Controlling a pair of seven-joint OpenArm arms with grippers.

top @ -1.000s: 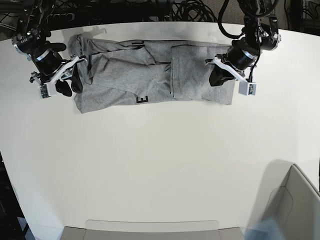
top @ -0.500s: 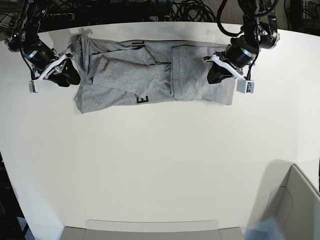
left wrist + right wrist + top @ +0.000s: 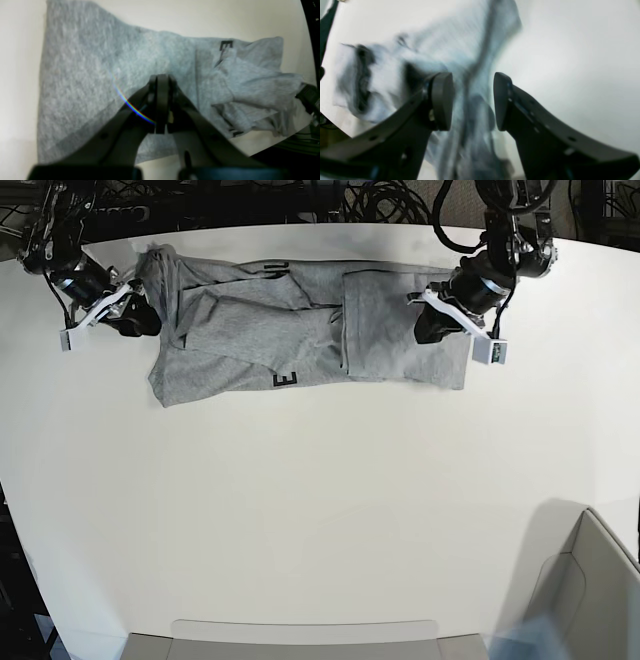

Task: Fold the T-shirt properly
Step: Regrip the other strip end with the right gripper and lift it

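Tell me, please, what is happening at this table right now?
A two-armed robot is folding a grey T-shirt lying partly folded across the far side of the white table. The left gripper is shut over one end of the shirt. The right gripper is open beside the other end, holding nothing.

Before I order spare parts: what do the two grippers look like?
Both match: the left gripper and right gripper have curved matte black fingers with small holes; the right's pads are rounded. In the base view, white brackets sit behind them, black cables above.

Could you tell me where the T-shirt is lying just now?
In the base view, the T-shirt lies along the white table's far edge, between the right gripper and left gripper.
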